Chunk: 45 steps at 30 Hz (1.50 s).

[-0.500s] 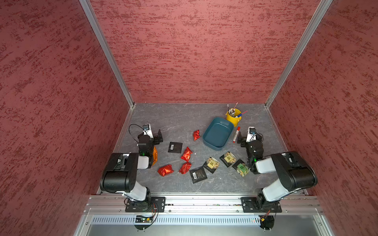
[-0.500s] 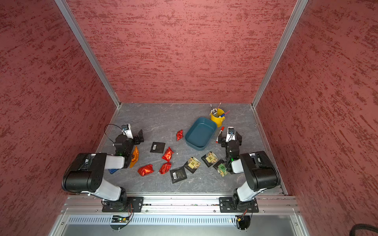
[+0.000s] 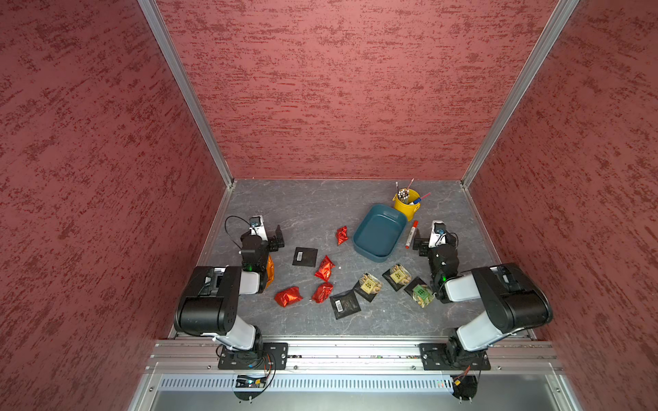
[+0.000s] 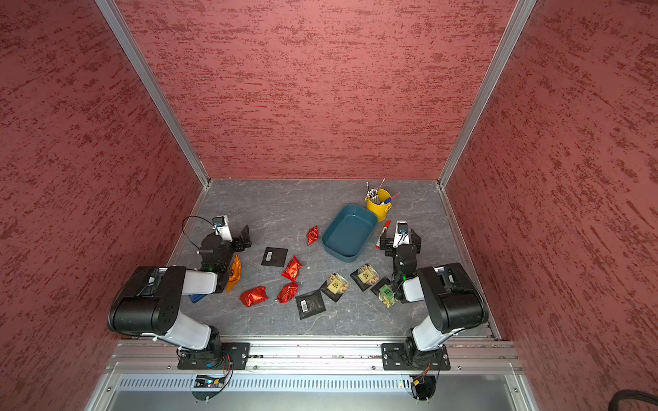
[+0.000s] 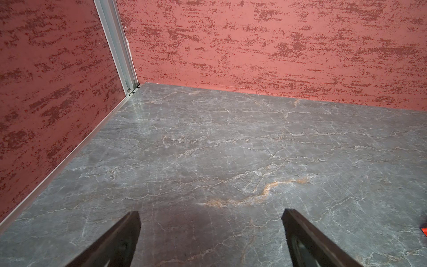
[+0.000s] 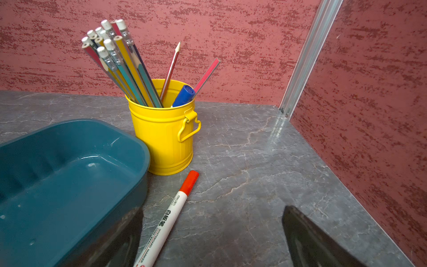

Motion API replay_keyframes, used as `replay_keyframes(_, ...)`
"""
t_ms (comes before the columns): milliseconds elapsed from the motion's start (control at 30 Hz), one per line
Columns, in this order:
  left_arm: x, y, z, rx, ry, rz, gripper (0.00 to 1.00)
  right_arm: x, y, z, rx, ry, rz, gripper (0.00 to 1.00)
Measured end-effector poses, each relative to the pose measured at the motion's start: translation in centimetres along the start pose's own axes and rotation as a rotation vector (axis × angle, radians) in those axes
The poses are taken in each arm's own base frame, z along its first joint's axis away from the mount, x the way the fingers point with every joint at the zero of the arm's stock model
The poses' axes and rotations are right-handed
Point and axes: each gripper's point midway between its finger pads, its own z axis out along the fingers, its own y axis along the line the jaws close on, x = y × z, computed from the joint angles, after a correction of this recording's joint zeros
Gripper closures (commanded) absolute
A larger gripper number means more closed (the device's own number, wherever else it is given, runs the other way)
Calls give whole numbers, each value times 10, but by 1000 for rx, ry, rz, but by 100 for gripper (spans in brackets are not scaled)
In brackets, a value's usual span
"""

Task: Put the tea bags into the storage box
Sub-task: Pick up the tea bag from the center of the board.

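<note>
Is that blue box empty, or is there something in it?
Empty. The box shows a bare floor in both top views and the right wrist view; the tea bags lie outside, on the table.

Glossy plastic storage box (image 6: 57, 143); crinkly tea bags (image 3: 324, 268) (seemingly foil); smooth marbled table (image 5: 208, 150).

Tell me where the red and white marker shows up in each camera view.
In a top view: the marker lies right of the storage box, just below the yellow cup.
In a top view: the marker sits in the same spot, between box and arm.
Left wrist: not in it.
Right wrist: the marker lies beside the storage box, red cap toward the cup.
Shared landmark: the yellow cup of pencils.
</note>
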Motion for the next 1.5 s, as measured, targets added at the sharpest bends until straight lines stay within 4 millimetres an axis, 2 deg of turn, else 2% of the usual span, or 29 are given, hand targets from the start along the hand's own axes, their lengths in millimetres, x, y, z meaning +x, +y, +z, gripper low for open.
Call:
replay_keyframes(333, 0, 0, 0, 13, 2, -2, 0, 4, -4, 7, 12, 36, 12, 2)
replay_keyframes(467, -1, -7, -4, 33, 19, 22, 0, 0, -7, 7, 25, 35, 26, 2)
replay_keyframes(533, -14, -16, -7, 50, 24, 40, 0, -4, -9, 0, 29, 17, 28, 2)
replay_keyframes(600, -37, -25, -9, 68, 17, 53, 0, -11, -11, -11, 41, 8, 27, 2)
replay_keyframes(667, -68, -32, -13, 71, 6, 51, 0, -38, -12, -24, 38, -31, 37, 2)
replay_keyframes(733, -98, -38, -21, 70, 6, 35, 0, -80, -15, -35, 35, -82, 73, 2)
replay_keyframes(800, -120, -42, -33, 70, 22, 17, 0, -135, -17, -47, 24, -117, 124, 2)
replay_keyframes(867, -127, -50, -46, 88, 59, 10, 0, -179, -18, -63, 5, -136, 175, 1)
replay_keyframes(900, -125, -56, -54, 104, 91, 12, 0, -195, -17, -73, -12, -130, 199, 2)
replay_keyframes(967, -112, -70, -68, 147, 165, 13, 0, -207, -13, -87, -44, -80, 234, 2)
replay_keyframes(1067, -79, -93, -90, 215, 312, 17, 0, -199, -3, -100, -82, 60, 260, 2)
replay_keyframes(1200, -33, -124, -120, 302, 514, 24, 0, -162, 25, -105, -129, 317, 245, 2)
replay_keyframes(1267, -16, -136, -131, 332, 586, 26, 0, -142, 43, -106, -152, 429, 223, 2)
replay_keyframes(1367, 7, -146, -140, 351, 688, 29, 0, -111, 68, -113, -176, 579, 188, 2)
replay_keyframes(1500, 32, -152, -146, 359, 795, 33, 0, -81, 86, -124, -187, 708, 171, 2)
